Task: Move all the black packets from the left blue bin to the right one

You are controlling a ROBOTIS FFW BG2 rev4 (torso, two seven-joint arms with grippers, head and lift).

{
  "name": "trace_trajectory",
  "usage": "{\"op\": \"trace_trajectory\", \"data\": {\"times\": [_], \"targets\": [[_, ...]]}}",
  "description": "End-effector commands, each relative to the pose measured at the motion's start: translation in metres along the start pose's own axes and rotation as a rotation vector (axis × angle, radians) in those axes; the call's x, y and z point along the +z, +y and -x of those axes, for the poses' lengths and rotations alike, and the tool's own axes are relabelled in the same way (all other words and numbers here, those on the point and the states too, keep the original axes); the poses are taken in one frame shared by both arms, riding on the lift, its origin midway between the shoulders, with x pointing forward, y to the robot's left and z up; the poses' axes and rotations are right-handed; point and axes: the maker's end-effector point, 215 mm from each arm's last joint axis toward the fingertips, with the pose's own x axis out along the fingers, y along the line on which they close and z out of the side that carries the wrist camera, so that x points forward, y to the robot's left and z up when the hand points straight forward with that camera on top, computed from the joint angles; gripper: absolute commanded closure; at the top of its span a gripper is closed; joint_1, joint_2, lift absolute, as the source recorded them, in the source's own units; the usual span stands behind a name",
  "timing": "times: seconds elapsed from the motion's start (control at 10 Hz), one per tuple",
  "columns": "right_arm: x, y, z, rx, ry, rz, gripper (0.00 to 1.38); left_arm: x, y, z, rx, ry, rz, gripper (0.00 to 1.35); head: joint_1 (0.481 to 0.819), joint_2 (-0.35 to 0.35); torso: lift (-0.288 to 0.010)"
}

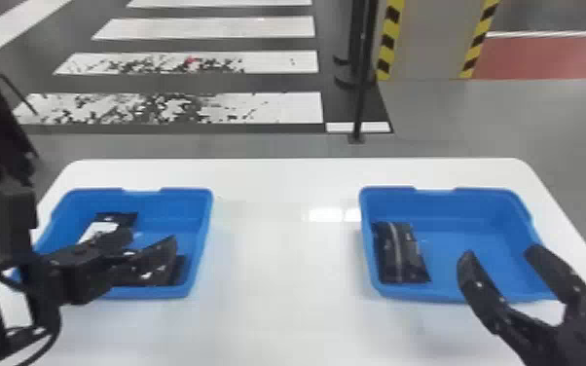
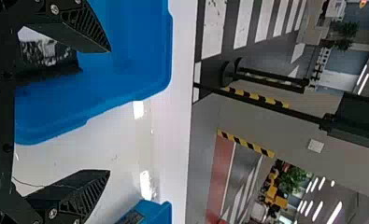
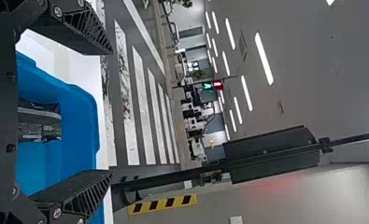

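Lying left of right tool: black packet.

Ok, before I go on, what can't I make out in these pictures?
- Head view: how many black packets lie in the left blue bin; the left tool covers part of them.
- Head view: the left bin's near left corner, behind the left arm.
- Right wrist view: the whole packet in the right blue bin; the right tool's body hides part.
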Motion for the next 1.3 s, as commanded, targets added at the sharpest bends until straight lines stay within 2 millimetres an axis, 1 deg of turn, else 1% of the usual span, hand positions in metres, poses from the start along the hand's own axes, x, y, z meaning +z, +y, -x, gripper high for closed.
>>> {"op": "trace_trajectory", "data": {"times": [0.0,0.1,0.2,0.3,0.4,0.5,0.6,0.7,0.8,1.0,1.1,1.2], "targets": [[0.000,0.011,0.017,0.003,0.017,-0.008,0.13,0.004,0.035,-0.001,0.085,0.028,-0.018,0.12,0.695,0.082,-0.154],[-0.003,0.021,0.022,0.013,0.023,-0.038,0.13,-0.001,0.054,-0.004,0.131,0.064,-0.009,0.12,0.695,0.125,-0.154],[-0.007,0.027,0.024,0.020,0.027,-0.066,0.13,-0.004,0.075,-0.006,0.181,0.096,0.003,0.12,0.695,0.165,-0.154],[-0.010,0.027,0.024,0.019,0.033,-0.071,0.13,-0.010,0.088,-0.005,0.217,0.134,0.023,0.12,0.695,0.182,-0.154],[-0.009,0.028,0.024,0.020,0.034,-0.071,0.13,-0.018,0.095,-0.003,0.243,0.176,0.045,0.12,0.695,0.215,-0.154],[-0.012,0.027,0.024,0.019,0.038,-0.079,0.13,-0.030,0.098,-0.003,0.259,0.225,0.078,0.12,0.695,0.234,-0.154],[-0.013,0.027,0.024,0.019,0.042,-0.083,0.13,-0.041,0.098,-0.006,0.261,0.270,0.102,0.12,0.695,0.244,-0.154],[-0.013,0.027,0.023,0.020,0.044,-0.086,0.13,-0.046,0.097,-0.009,0.262,0.299,0.114,0.12,0.695,0.246,-0.154],[-0.015,0.027,0.024,0.019,0.047,-0.089,0.13,-0.054,0.100,-0.011,0.272,0.333,0.137,0.12,0.695,0.245,-0.154],[-0.016,0.028,0.023,0.020,0.047,-0.097,0.14,-0.066,0.097,-0.027,0.247,0.372,0.159,0.14,0.695,0.242,-0.154],[-0.017,0.027,0.023,0.019,0.049,-0.100,0.14,-0.071,0.095,-0.035,0.234,0.390,0.167,0.18,0.695,0.236,-0.154],[-0.017,0.027,0.023,0.019,0.049,-0.100,0.14,-0.072,0.093,-0.045,0.210,0.390,0.178,0.29,0.695,0.231,-0.154]]}}
